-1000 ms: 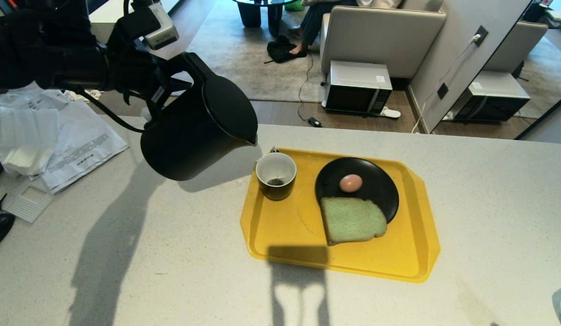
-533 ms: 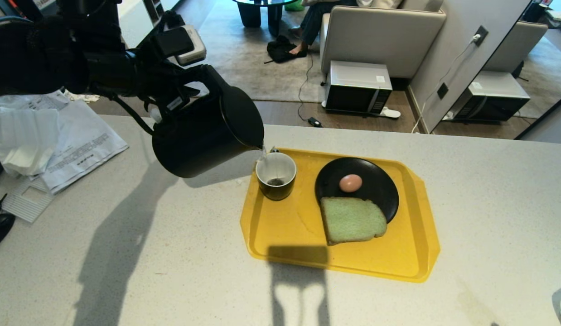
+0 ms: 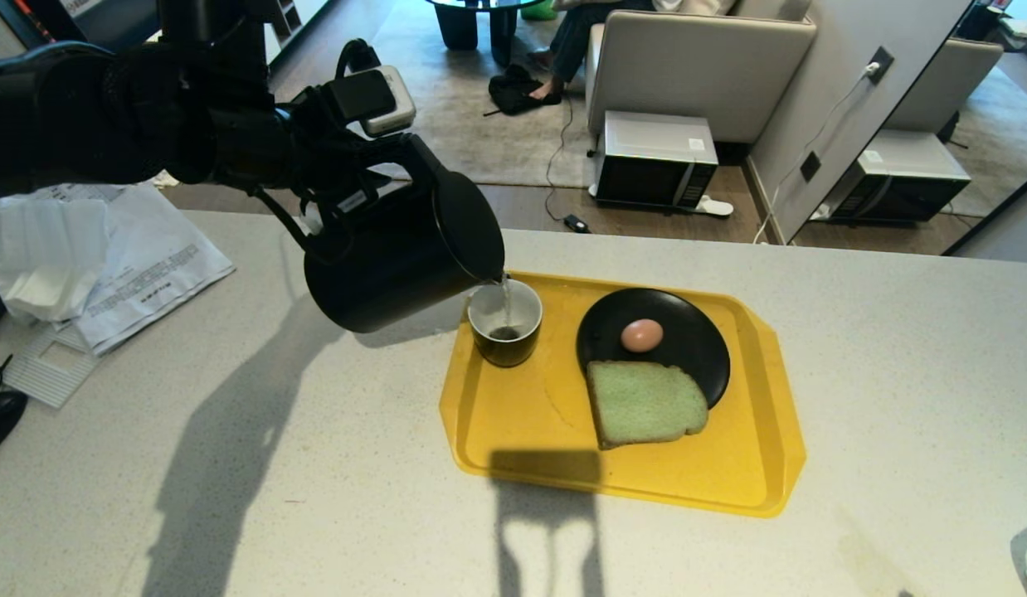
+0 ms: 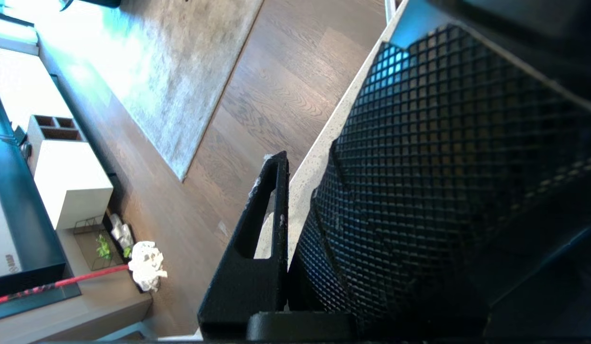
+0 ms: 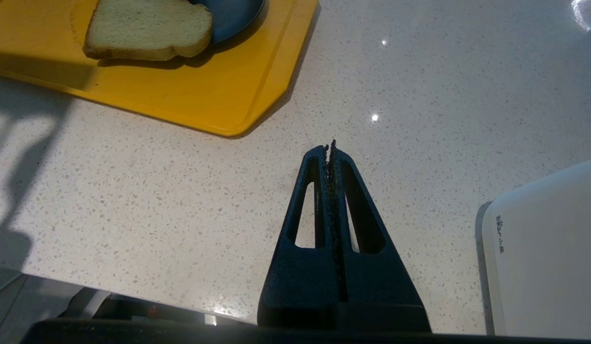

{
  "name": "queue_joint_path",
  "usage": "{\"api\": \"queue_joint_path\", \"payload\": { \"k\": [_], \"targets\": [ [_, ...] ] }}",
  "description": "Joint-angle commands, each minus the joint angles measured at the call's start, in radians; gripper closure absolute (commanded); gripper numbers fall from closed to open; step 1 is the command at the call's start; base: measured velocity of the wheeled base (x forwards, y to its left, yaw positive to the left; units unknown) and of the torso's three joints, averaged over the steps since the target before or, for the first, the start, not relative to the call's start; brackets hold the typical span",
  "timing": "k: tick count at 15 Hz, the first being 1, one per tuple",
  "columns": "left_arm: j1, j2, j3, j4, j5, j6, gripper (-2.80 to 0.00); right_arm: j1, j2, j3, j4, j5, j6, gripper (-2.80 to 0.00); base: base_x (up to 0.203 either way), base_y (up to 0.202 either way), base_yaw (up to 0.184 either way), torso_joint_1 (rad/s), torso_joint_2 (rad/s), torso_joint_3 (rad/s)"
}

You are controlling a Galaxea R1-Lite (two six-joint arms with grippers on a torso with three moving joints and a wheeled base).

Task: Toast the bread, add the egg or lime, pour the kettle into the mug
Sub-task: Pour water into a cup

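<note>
My left gripper [image 3: 366, 184] is shut on the handle of the black kettle [image 3: 397, 261], held tipped above the counter. Its spout is over the mug [image 3: 505, 325], and a thin stream of water falls into the mug. In the left wrist view one finger [image 4: 257, 248] lies against the kettle's grid-textured handle [image 4: 443, 167]. The mug stands at the back left of the yellow tray [image 3: 522, 431]. The egg [image 3: 642, 335] rests on a black plate [image 3: 700, 327]. The green bread [image 3: 646, 404] lies half on that plate. The lime is out of view. My right gripper [image 5: 330, 145] hangs shut over bare counter.
Papers and tissue [image 3: 107, 257] lie on the counter's left side. A white appliance [image 5: 548, 248] stands next to the right gripper, off the tray's [image 5: 219, 91] near corner. Beyond the counter a microwave [image 3: 654, 162] sits on the floor, and a person's legs [image 3: 563, 58] show by a sofa.
The left arm has carried the kettle right toward the mug and tipped it further. Water now runs from the spout into the mug. The right gripper has not moved.
</note>
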Motion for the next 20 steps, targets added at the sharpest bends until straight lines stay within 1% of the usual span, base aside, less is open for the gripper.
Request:
{"api": "queue_joint_path", "payload": {
  "k": [1,5,8,13,18,20],
  "targets": [
    [-0.003,0.005,0.001,0.004,0.016,0.011,0.00,0.000,0.000,0.002,0.000,0.001,-0.001,0.00,0.000,0.000,0.000,0.000,0.00,0.000],
    [0.002,-0.001,0.000,0.020,0.017,0.011,0.00,0.000,0.001,0.002,0.000,0.001,-0.001,0.00,0.000,0.000,0.000,0.000,0.00,0.000],
    [0.002,-0.017,0.000,0.071,0.019,0.012,0.00,0.000,0.002,0.002,0.000,0.000,-0.001,0.00,0.000,0.000,0.000,0.000,0.00,0.000],
    [0.002,-0.023,0.000,0.077,0.028,0.014,0.00,0.000,0.000,0.002,0.000,0.001,-0.001,0.00,0.000,0.000,0.000,0.000,0.00,0.000],
    [0.001,-0.020,0.000,0.079,0.054,0.060,0.00,0.000,0.000,0.002,0.000,0.001,-0.001,0.00,0.000,0.000,0.000,0.000,0.00,0.000],
    [-0.002,-0.020,0.000,0.079,0.066,0.061,0.00,0.000,0.002,0.002,0.000,0.001,-0.001,0.00,0.000,0.000,0.000,0.000,0.00,0.000]
  ]
}}
